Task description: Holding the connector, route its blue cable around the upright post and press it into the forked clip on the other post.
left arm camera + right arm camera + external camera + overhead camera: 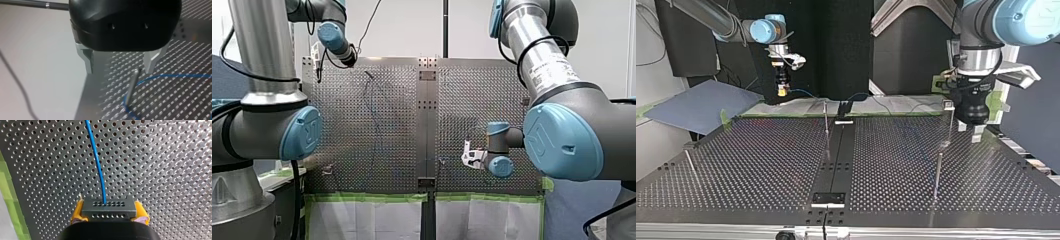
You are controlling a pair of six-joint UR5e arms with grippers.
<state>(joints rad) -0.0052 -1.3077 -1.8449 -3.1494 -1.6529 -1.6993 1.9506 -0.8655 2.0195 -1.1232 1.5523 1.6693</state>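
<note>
My right gripper (109, 213) clamped the connector (107, 206) so its blue cable (97, 167) led ahead. My left gripper (120, 65) gaped empty, seemingly over a post (131, 87).

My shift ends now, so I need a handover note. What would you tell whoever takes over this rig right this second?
Right gripper: shut on the connector, yellow pads either side; the blue cable runs out ahead of it.
Left gripper: open, empty, beside the top of a post.
Done: connector gripped; the cable curves past that post's base, but I cannot tell if it wraps around.
To do: finish routing, then press the cable into the forked clip; no view shows it seated.
</note>
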